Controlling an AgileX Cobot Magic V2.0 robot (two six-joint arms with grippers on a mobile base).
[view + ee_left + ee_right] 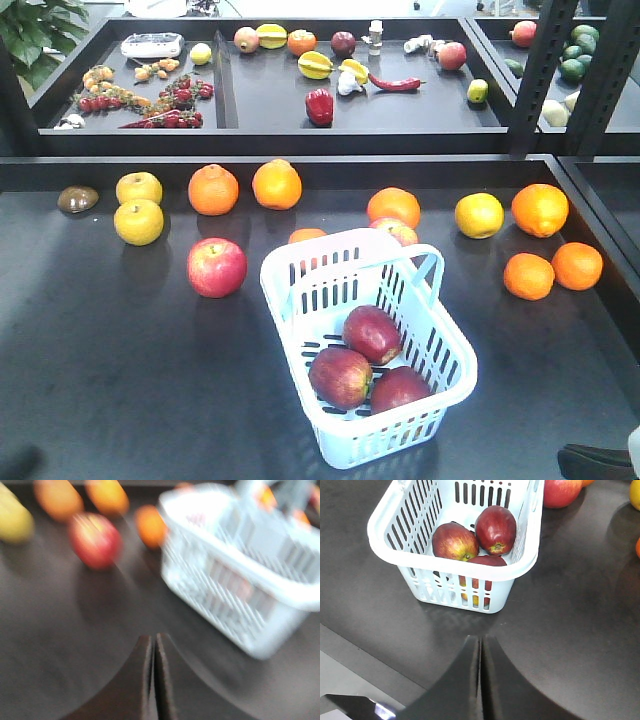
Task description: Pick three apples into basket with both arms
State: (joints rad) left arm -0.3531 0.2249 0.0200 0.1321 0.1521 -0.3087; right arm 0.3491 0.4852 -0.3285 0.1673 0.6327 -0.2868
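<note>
3 dark red apples [371, 365] sit together in the basket [300, 300] at its near end, 1 lighter red apple [216, 267] out on the table [110, 370] left of it, left gripper [154, 652] and right gripper [481, 652] both clenched, grasping nothing.

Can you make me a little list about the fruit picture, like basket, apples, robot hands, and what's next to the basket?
basket: pale blue-white slotted plastic basket, on the dark table
inside: three dark red apples, touching
left gripper: shut, empty, above table
right gripper: shut, empty, near basket
outside basket: brighter red-yellow apple to its left, oranges behind
task: looks finished
</note>
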